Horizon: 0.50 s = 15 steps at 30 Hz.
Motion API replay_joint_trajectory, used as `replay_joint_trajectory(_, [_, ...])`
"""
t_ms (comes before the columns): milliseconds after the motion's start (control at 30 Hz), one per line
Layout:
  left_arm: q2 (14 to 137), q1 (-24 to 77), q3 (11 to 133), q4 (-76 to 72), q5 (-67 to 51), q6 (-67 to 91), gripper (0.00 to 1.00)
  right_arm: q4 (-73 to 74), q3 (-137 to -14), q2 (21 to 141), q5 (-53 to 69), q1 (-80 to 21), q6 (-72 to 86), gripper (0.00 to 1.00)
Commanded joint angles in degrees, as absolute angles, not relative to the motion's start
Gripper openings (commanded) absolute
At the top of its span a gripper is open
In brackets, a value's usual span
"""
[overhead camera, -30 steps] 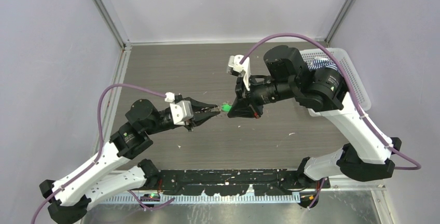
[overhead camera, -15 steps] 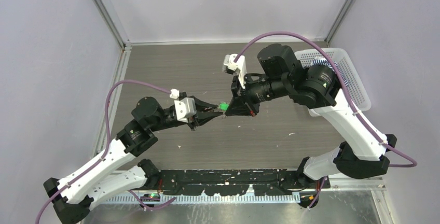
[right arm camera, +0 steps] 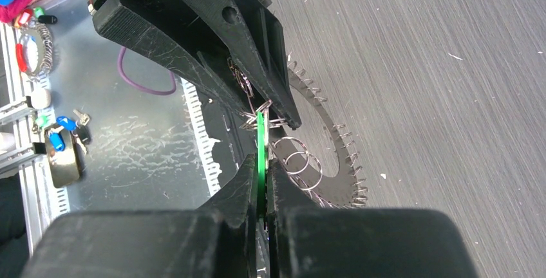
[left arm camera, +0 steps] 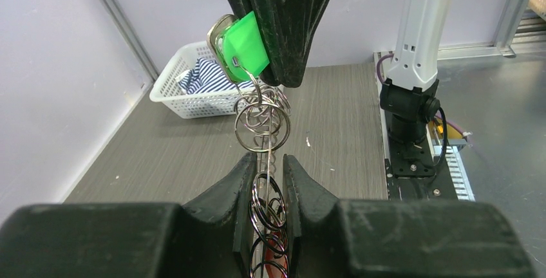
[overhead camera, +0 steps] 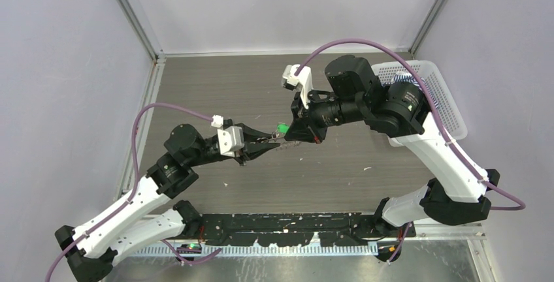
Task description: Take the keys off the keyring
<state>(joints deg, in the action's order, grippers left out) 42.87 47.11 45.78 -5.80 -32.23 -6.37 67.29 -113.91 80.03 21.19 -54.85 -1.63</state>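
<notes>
The green-headed key [overhead camera: 282, 127] hangs in mid-air between my two grippers, above the table's middle. My right gripper [overhead camera: 289, 133] is shut on its green head, seen edge-on in the right wrist view [right arm camera: 261, 143]. My left gripper [overhead camera: 273, 142] is shut on the keyring, a chain of thin silvery wire rings [left arm camera: 267, 194] between its pads. More rings [left arm camera: 261, 123] run up to the green key [left arm camera: 244, 49], held by the right fingers [left arm camera: 283, 27]. A toothed silvery fan [right arm camera: 341, 156] shows beyond the rings [right arm camera: 299, 162]; I cannot make out single keys.
A white basket [overhead camera: 451, 99] holding striped cloth stands at the table's right edge, also in the left wrist view [left arm camera: 170, 94]. A black rail [overhead camera: 281, 223] runs along the near edge. Small coloured oddments [right arm camera: 58, 143] lie on the metal ledge beyond it.
The right gripper has shifted a little toward the back, carrying the green key with it. The left arm has shifted slightly. Both grippers stay clamped.
</notes>
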Motion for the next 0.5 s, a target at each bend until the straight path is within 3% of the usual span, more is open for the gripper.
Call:
replay_joint_trajectory(0, [41.4,46.8,45.5,-9.6,-33.5,-6.6,0.00,63.8,-116.4,79.9,19.9,-54.9,-1.1,0.01])
replay_joint_trajectory(467, [40.4,46.8,44.6,-11.1,-33.0,-7.3,0.00,63.6,-116.3,80.2,22.2,-54.9,-1.1,0.01])
